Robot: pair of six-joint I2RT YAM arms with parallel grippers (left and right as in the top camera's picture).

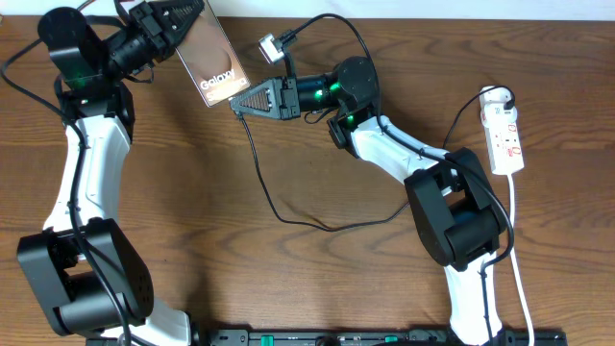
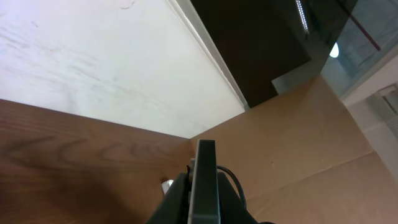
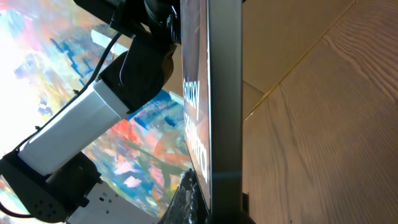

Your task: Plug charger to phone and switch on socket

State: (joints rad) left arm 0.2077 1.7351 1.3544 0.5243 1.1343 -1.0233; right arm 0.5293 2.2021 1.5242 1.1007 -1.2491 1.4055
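Overhead: the left gripper [image 1: 183,24] holds the phone [image 1: 213,65] at the table's [image 1: 288,288] far edge. The right gripper [image 1: 240,100] meets its lower end, trailing the charger [image 1: 256,154]. The socket [image 1: 505,139] lies well apart, right.

The overhead camera looks straight down from well above, taking in much of the table [image 1: 288,279] and both arms. The left wrist camera looks closely along the thin edge of the phone [image 2: 205,180], past the table's far edge. The right wrist camera, equally close, sees the same phone edge-on, with the left arm [image 3: 81,124] beyond.
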